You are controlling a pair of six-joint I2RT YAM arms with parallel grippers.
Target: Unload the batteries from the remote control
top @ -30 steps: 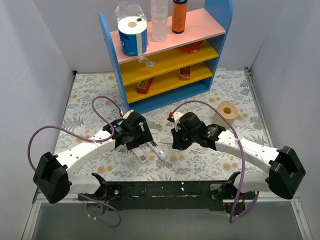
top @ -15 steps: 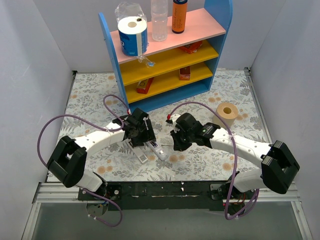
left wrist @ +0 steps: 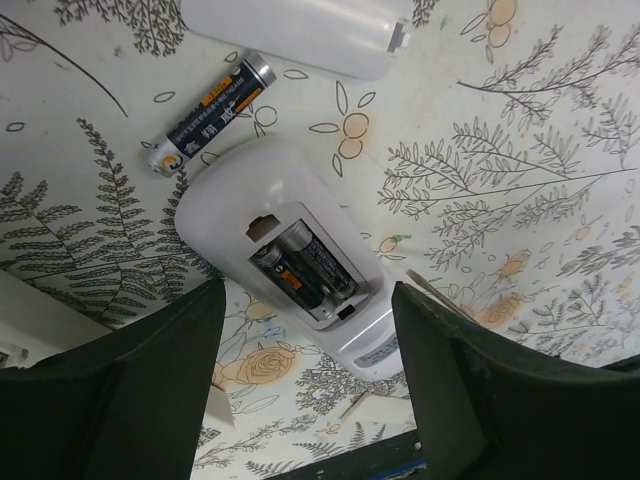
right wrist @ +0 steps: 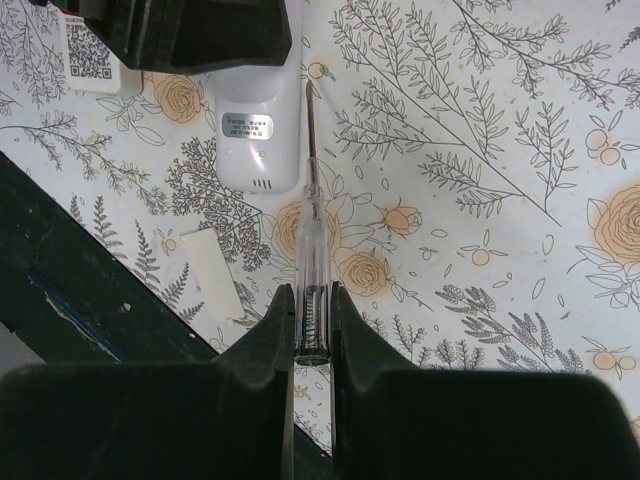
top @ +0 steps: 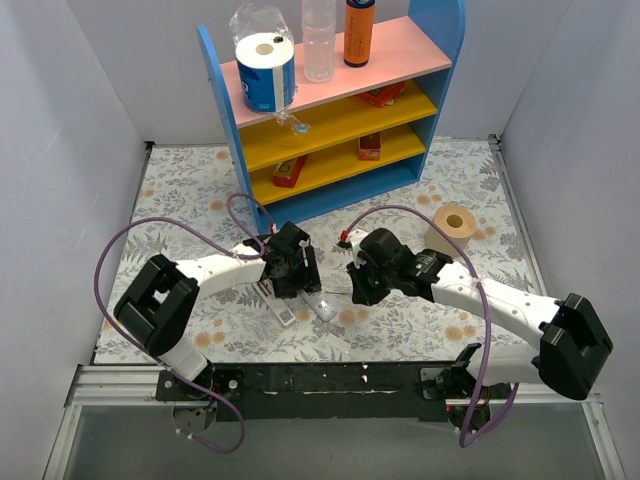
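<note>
The white remote control (left wrist: 232,205) lies face down on the flowered table, its compartment uncovered. Two dark batteries (left wrist: 302,272) sit side by side inside it. A loose battery (left wrist: 210,112) lies on the table beside the remote's rounded end, and the white cover (left wrist: 290,30) lies beyond that. My left gripper (left wrist: 310,400) hovers open above the remote, one finger on either side, touching nothing. My right gripper (right wrist: 312,320) is shut on a clear-handled screwdriver (right wrist: 309,240), whose metal tip points along the remote's (right wrist: 257,120) right edge. From the top view the left gripper is over the remote (top: 323,304) and the right one stays apart to its right.
A blue shelf unit (top: 330,120) with yellow boards stands behind the arms. A tape roll (top: 455,222) sits at the right. A white piece with a QR code (right wrist: 90,55) and a white slip (right wrist: 215,270) lie near the table's dark front edge (right wrist: 60,300).
My left arm has folded in and carried its gripper rightward over the remote, its jaws slightly narrower. The right gripper has barely shifted and still holds the screwdriver.
</note>
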